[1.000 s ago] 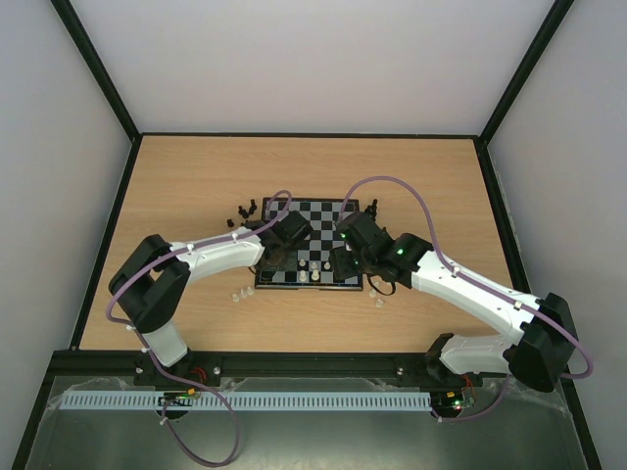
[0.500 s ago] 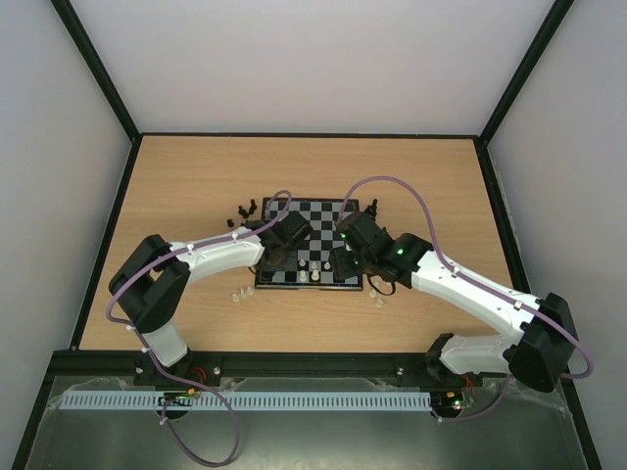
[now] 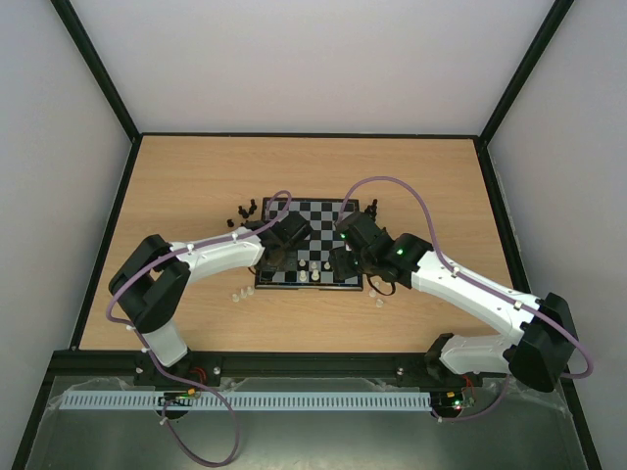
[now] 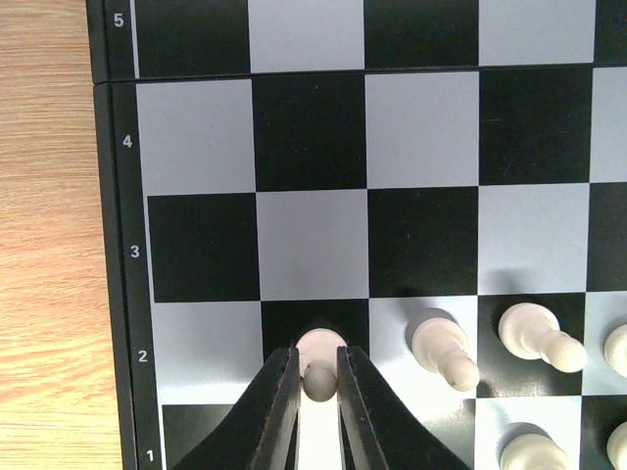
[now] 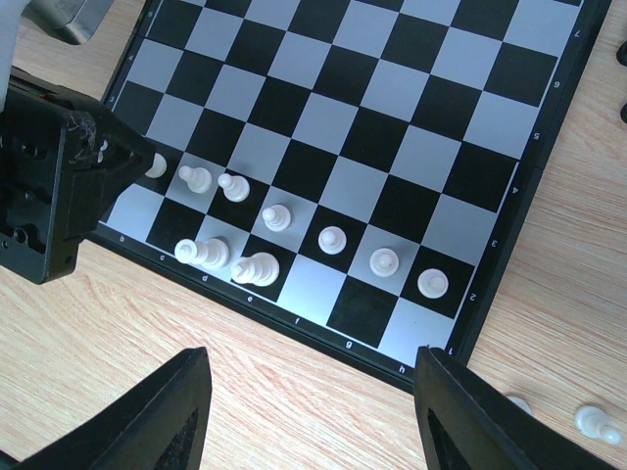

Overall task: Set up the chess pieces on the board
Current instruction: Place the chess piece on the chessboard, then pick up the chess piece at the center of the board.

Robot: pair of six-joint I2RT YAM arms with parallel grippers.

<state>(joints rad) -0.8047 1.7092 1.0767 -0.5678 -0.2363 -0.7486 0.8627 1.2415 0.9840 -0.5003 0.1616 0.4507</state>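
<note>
Clamping a pale whitish pawn (image 4: 319, 378) on rank two of the flat black-and-grey checked chessboard (image 4: 312, 257), the left gripper (image 4: 318, 358) is clenched; the right gripper (image 5: 312, 354) gapes empty.

My board (image 4: 313, 245) had black and pale grey checks, with a thin black rim and small white numbers on it. The pawn (image 4: 320, 345) at my left hand (image 4: 317, 364) was creamy white, like the other pale pieces (image 5: 331, 238). Both my left hand and my right hand (image 5: 313, 392) were black. The desk (image 4: 49, 245) showed a light brown wood grain. Some loose pieces (image 3: 247, 210) on it were black. My arms (image 3: 220, 253) were white with black joints, and their cables (image 3: 387, 179) were purple.
</note>
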